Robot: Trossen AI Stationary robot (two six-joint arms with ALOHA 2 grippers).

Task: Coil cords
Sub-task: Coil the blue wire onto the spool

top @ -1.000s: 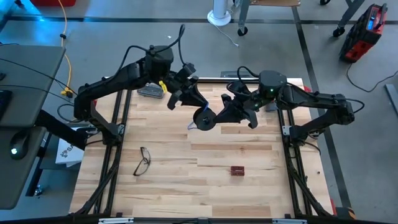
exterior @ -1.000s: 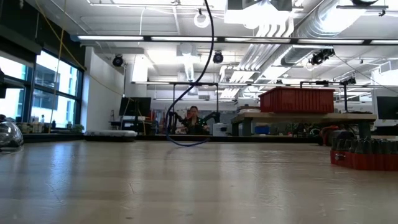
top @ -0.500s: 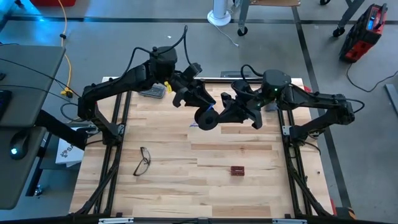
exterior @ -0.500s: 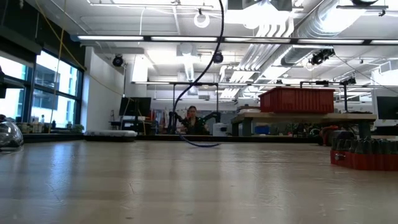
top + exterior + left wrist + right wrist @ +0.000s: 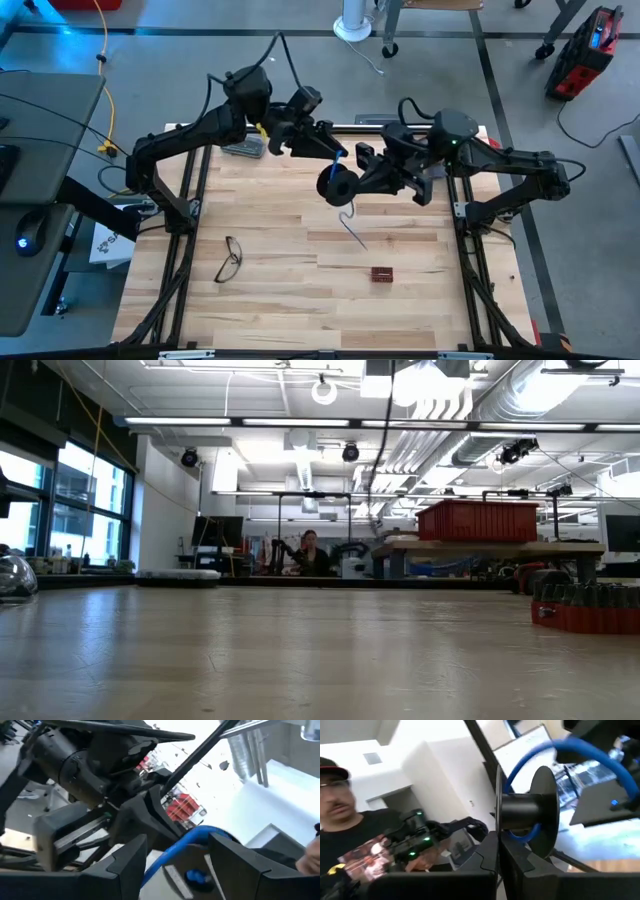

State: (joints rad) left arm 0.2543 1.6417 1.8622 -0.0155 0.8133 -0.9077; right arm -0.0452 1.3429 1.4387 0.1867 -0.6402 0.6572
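Observation:
A black spool (image 5: 337, 185) with the blue cord (image 5: 525, 832) looped round its hub hangs in the air over the table's far middle. My right gripper (image 5: 360, 182) comes from the right, shut on the spool. My left gripper (image 5: 326, 150) comes from the far left and stands open, with the blue cord (image 5: 175, 852) running between its fingers. A thin dark tail (image 5: 352, 226) of the cord hangs below the spool and shows high up in the low view as a dark cord (image 5: 384, 430). My left gripper has the blue cord (image 5: 200, 831) passing between its open fingers; whether a finger touches it I cannot tell. My right gripper pinches the rim of one of the spool's thin flanges (image 5: 497, 827) between its two shut fingers, level from the table's right. The spool is lifted clear, its axle lying across the fingers.
Eyeglasses (image 5: 230, 258) lie on the table's near left, and a small red-brown block (image 5: 381, 273) at the near middle. A grey object (image 5: 243, 148) sits at the far left edge. A person sits beyond the table.
Both raised grippers have drifted a little toward the table's right with the spool, and my left gripper has tipped up and rolled. The cord's hanging loop has left the lower part of the low view; a loose tail now hangs below the spool.

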